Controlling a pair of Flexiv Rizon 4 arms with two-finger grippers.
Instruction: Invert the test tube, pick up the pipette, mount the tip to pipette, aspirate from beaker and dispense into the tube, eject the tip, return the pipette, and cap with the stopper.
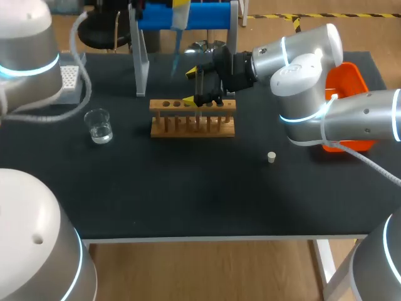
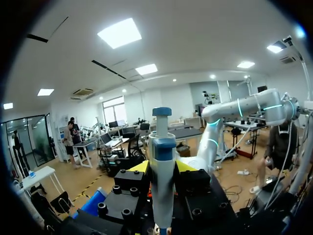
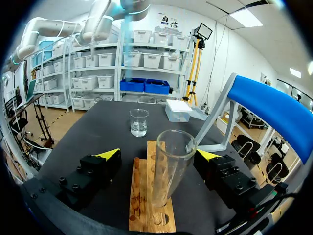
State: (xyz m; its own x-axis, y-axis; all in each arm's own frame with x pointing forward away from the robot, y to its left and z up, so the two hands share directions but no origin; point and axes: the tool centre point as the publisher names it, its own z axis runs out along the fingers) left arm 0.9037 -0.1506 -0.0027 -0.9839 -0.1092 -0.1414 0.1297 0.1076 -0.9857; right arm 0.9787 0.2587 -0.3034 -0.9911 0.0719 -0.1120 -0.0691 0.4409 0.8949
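The clear glass test tube (image 3: pixel 171 166) stands upright in the pale wooden rack (image 3: pixel 139 196), between the right gripper's (image 3: pixel 157 154) spread fingers (image 3: pixel 110 153), touched by neither. It looks light, slick and breakable, so pinch it gently mid-barrel, above the rack. The left gripper (image 2: pixel 161 167) pinches the grey-and-blue plastic pipette (image 2: pixel 162 147) between its fingers.

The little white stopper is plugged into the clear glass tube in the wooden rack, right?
No. The little white stopper lies loose on the black table, beside the wooden rack, as the head view shows; the clear glass tube has an open mouth.
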